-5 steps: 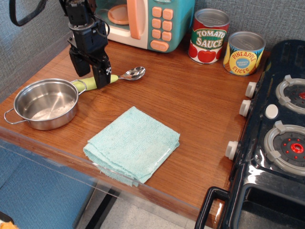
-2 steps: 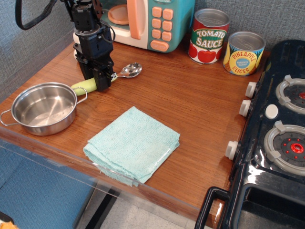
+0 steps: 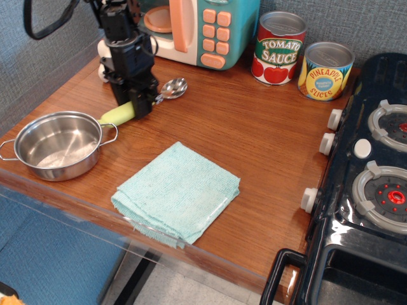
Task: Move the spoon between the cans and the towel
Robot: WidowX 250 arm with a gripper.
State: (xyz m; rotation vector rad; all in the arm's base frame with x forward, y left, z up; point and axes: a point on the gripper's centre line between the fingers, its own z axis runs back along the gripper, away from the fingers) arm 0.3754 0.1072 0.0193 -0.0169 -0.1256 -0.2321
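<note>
The spoon lies on the wooden table at the back left, its shiny bowl [image 3: 173, 88] pointing right and its yellow-green handle [image 3: 118, 114] pointing toward the pot. My gripper [image 3: 135, 105] is down over the middle of the handle, its black fingers closed around it. The spoon still rests on the table. The red-and-white Tomato Sauce can [image 3: 278, 51] and the yellow Pineapple Slices can [image 3: 325, 71] stand at the back right. The teal towel [image 3: 178, 190] lies folded near the front edge, with bare wood between it and the cans.
A steel pot [image 3: 57, 143] sits at the left, just beyond the handle's end. A teal toy microwave [image 3: 203, 28] stands at the back. A white object [image 3: 102, 51] peeks out behind my arm. A black toy stove [image 3: 375, 178] borders the table's right side.
My gripper came down and its fingers narrowed around the spoon's handle. The spoon turned slightly, its bowl shifting back and left. The pot slid a little to the left.
</note>
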